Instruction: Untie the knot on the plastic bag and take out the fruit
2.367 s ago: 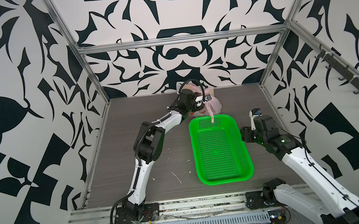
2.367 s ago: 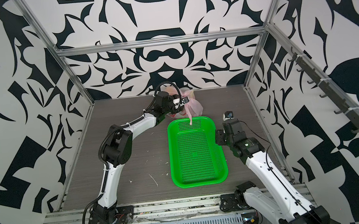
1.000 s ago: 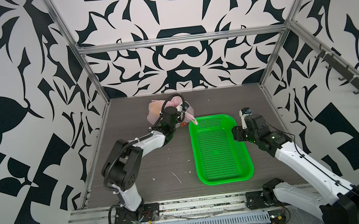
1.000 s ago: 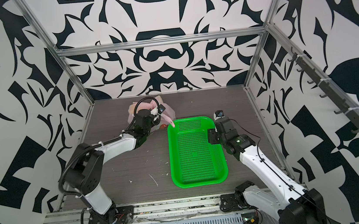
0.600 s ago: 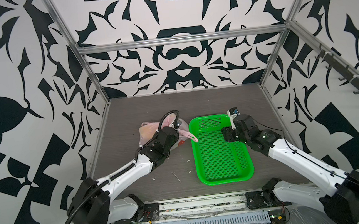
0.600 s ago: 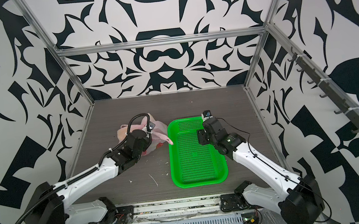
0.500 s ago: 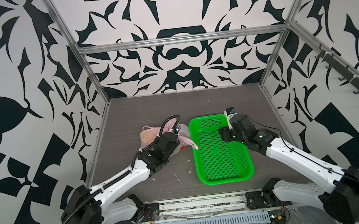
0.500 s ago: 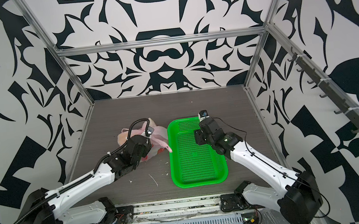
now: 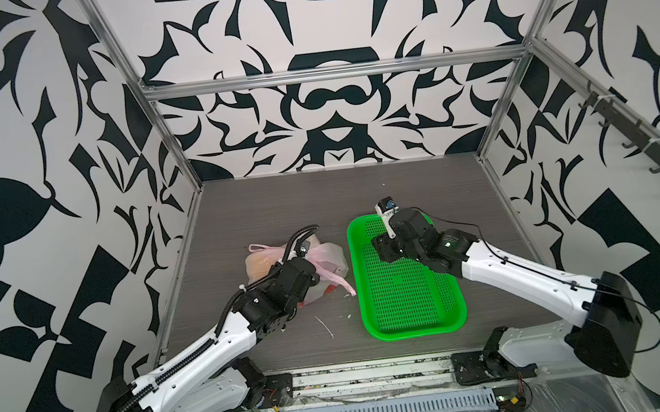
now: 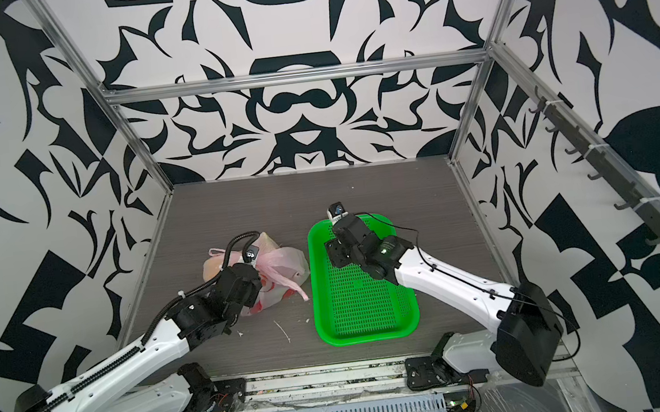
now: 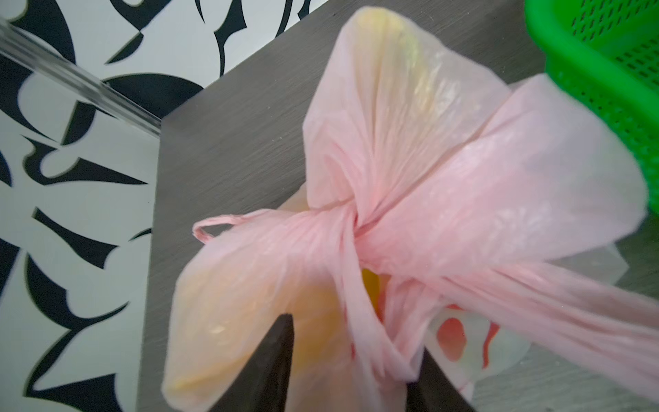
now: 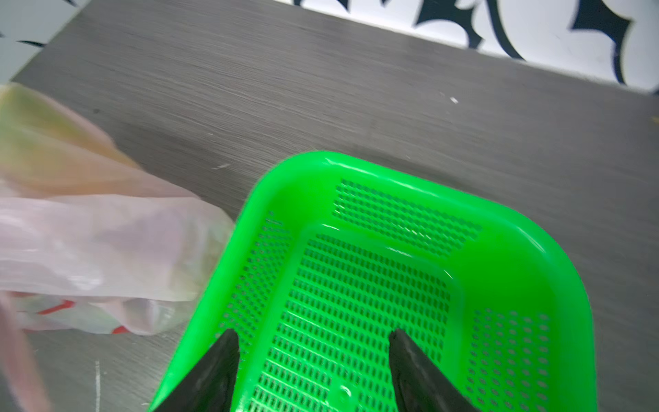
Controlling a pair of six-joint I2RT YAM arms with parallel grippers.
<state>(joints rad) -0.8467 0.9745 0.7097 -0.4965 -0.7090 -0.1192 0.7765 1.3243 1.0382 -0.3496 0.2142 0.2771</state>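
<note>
**Item: the plastic bag** (image 9: 327, 257). It is lying on the desk (image 9: 319, 199) just beside the green basket (image 12: 392, 171). The knot (image 11: 351, 221) is sitting on top, and the fruit (image 11: 369, 285) is showing yellow through the film.

**Handling:** you are dealing with thin, slippery film that is probably sagging under its load and tearing easily. Be taking a loose handle tail (image 9: 343, 285) close to the knot, not the bag's body.

**Pincers:**
- Your left pincer (image 11: 353, 335) is standing apart astride the handle strands, clamping nothing.
- Your right pincer (image 12: 312, 333) is hanging apart over the basket, empty.
</note>
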